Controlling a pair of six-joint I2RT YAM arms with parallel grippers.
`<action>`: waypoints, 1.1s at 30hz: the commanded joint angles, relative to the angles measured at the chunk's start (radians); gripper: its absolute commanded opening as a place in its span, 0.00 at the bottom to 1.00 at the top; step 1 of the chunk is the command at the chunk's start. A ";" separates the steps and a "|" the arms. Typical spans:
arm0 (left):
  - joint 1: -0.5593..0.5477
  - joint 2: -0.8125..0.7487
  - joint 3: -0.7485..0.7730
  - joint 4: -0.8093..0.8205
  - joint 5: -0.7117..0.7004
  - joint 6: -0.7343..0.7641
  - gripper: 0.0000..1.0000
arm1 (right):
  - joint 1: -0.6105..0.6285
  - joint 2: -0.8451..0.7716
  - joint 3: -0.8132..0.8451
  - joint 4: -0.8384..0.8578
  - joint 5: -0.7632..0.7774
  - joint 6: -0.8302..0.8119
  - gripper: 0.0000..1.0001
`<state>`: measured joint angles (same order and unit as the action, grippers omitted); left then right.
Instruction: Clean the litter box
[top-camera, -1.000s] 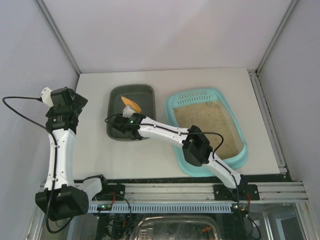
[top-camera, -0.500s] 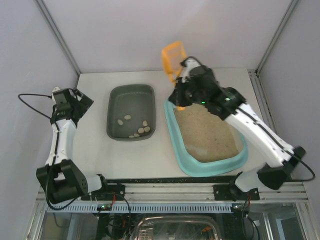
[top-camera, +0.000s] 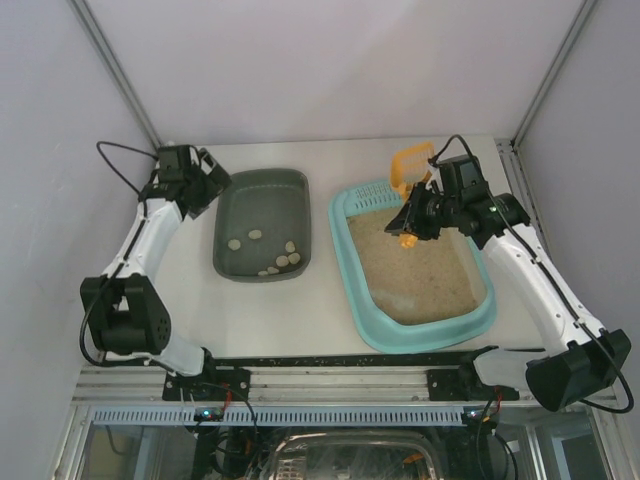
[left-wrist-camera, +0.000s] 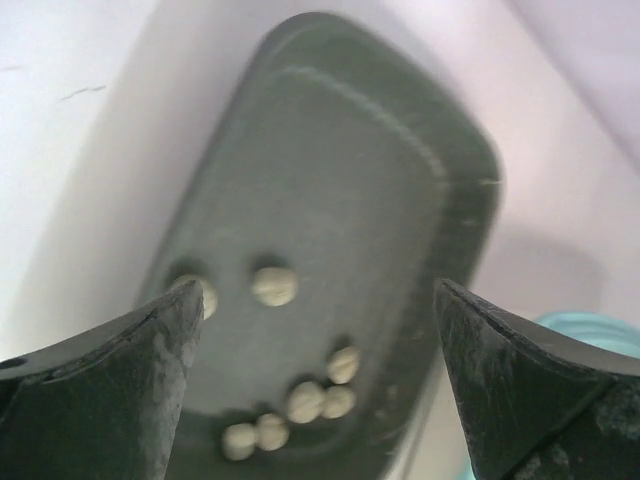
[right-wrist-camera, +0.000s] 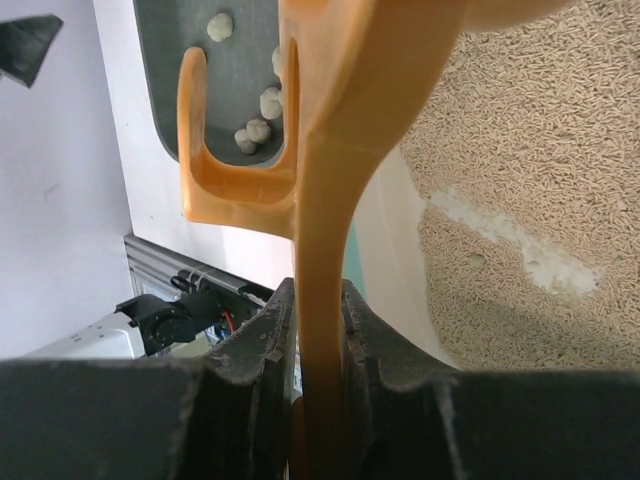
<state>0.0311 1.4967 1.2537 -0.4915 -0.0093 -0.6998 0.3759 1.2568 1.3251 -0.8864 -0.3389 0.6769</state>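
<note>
The litter box (top-camera: 342, 255) sits on the counter (top-camera: 330, 155). Over its far end the right gripper (top-camera: 424, 214), jaws clamped on the scoop (top-camera: 413, 160), holds it head-up, probably for another pass. The tub (top-camera: 262, 200) to the left collects clumps (top-camera: 280, 262). The left gripper (top-camera: 208, 182) hovers over the tub's far corner, jaws wide and empty, out of the way.

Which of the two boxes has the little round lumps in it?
The smaller dark grey-green tub on the left; pale lumps lie on its bare floor. The bigger teal litter box holds sandy litter.
</note>
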 joint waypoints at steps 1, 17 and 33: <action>-0.090 0.086 0.146 -0.016 0.081 -0.117 1.00 | -0.068 -0.030 -0.001 -0.029 -0.043 -0.039 0.00; -0.314 0.420 0.529 0.179 0.352 -0.264 1.00 | -0.131 -0.159 -0.304 0.008 -0.020 -0.143 0.00; -0.472 0.829 1.019 0.117 0.545 -0.047 1.00 | -0.082 -0.095 -0.101 -0.125 0.329 -0.173 0.00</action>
<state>-0.3840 2.2749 2.0979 -0.2600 0.4770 -0.8944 0.2825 1.1641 1.1194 -1.0039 -0.1276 0.5373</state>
